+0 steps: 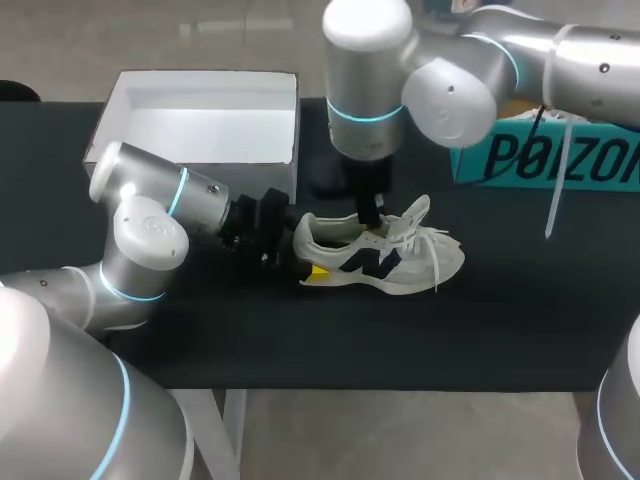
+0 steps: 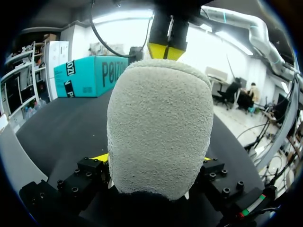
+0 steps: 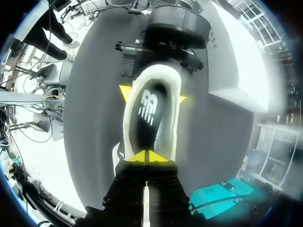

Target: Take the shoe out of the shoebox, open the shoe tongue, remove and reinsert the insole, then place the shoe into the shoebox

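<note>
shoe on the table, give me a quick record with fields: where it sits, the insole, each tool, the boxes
shoe: on its sole on the table, toe toward my right
insole: lying inside the shoe
left tool: shut on the heel from both sides
right tool: over the shoe opening at the tongue end, tips together; unclear whether it pinches anything
shoebox: open, at the back left, shoe not in it
teal box: at the back right of the table
</note>
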Controlling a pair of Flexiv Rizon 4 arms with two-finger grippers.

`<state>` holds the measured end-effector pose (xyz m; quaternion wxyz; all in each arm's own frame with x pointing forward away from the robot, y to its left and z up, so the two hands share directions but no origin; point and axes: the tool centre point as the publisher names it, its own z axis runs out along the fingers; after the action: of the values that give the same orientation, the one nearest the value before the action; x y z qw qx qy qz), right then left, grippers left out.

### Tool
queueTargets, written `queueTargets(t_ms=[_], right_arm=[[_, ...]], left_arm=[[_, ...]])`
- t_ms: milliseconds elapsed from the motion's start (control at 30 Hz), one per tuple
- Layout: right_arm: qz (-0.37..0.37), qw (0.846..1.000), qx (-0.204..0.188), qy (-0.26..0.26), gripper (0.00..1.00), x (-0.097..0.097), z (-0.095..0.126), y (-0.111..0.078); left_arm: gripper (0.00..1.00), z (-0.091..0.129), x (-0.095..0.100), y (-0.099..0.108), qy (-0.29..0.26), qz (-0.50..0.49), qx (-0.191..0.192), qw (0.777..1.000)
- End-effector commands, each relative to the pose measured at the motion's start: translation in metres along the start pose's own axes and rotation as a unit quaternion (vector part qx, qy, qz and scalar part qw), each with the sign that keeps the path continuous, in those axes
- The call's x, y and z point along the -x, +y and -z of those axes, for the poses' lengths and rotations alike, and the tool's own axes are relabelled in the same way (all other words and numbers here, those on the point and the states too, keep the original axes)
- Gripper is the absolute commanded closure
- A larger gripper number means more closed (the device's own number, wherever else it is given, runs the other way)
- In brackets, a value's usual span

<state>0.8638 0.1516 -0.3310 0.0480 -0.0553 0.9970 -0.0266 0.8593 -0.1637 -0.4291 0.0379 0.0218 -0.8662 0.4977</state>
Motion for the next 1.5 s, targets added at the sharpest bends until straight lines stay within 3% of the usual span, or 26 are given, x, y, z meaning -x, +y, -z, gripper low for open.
queueTargets(t_ms=[33, 333, 800, 1233, 1300, 1500], right_arm=[[-0.05, 0.999, -0.011, 0.002, 1.0, 0.003, -0.009, -0.001], [-0.094, 0.995, -0.012, 0.006, 1.0, 0.013, -0.028, 0.005], [-0.088, 0.996, 0.002, 0.023, 1.0, -0.003, -0.058, -0.001], [-0.08, 0.997, 0.0, 0.02, 1.0, 0.018, -0.073, -0.004], [-0.075, 0.997, 0.005, 0.019, 0.86, 0.021, -0.073, -0.001], [-0.068, 0.997, 0.007, 0.024, 0.76, 0.023, -0.081, 0.004]], left_arm=[[1.0, 0.0, -0.001, 0.0, 0.0, 0.0, 0.0, 1.0], [1.0, 0.0, -0.001, 0.0, 0.0, 0.0, 0.0, 1.0], [1.0, 0.0, -0.001, 0.0, 0.0, 0.0, 0.0, 1.0], [1.0, 0.0, -0.001, 0.0, 0.0, 0.0, 0.0, 1.0], [1.0, 0.0, -0.001, 0.0, 0.0, 0.0, 0.0, 1.0], [1.0, 0.0, -0.001, 0.0, 0.0, 0.0, 0.0, 1.0]])
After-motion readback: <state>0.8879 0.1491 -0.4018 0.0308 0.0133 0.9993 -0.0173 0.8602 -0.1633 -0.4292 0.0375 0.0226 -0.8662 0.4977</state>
